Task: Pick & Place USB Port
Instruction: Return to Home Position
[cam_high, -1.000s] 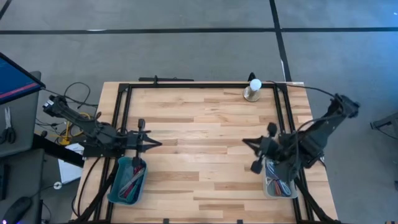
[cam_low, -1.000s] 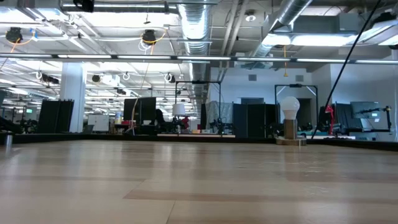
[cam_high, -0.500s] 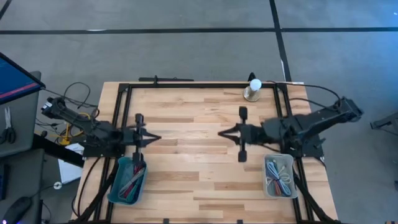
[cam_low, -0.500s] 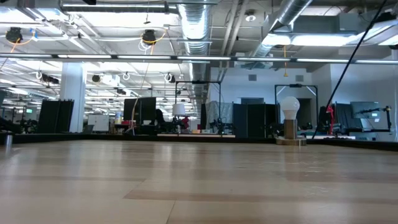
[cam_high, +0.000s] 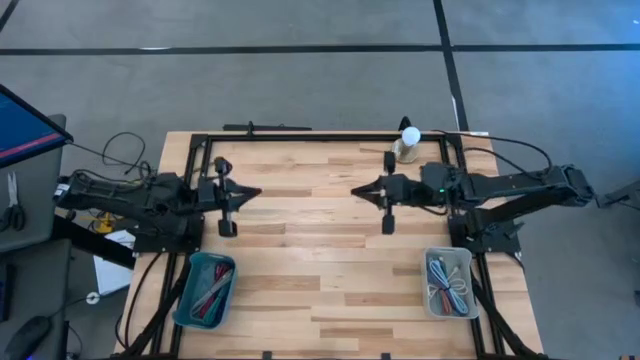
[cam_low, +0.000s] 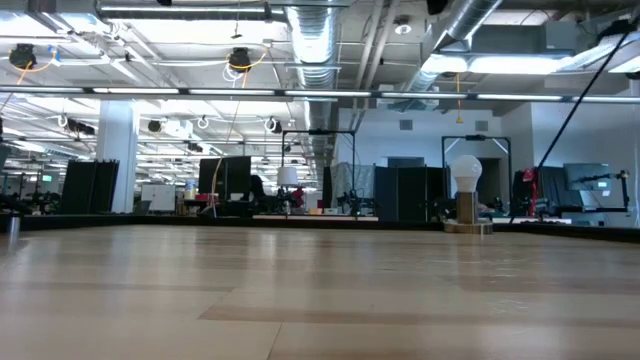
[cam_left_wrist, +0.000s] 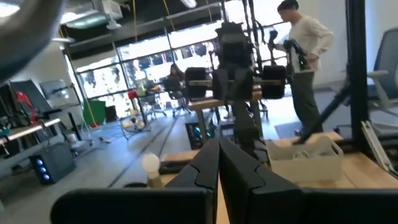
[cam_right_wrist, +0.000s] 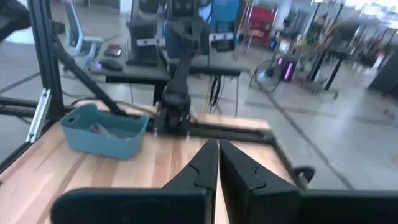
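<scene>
Noting left gripper (cam_high: 250, 192), right gripper (cam_high: 358, 193) held level, tips facing across table (cam_high: 320, 260) middle, both pinched closed, empty. We see cables (cam_high: 448, 290) in blue bin (cam_high: 205, 257), gray bin (cam_high: 448, 251), front corners.

The bench (cam_high: 320, 280) is bare wood through its middle — a blue bin (cam_high: 205, 290) and a gray bin (cam_high: 448, 283) block the high view's lower corners. The left hand (cam_high: 250, 192) and right hand (cam_high: 358, 192) face each other, a gap between; a bulb lamp (cam_high: 406, 142) stands at the far edge.
</scene>
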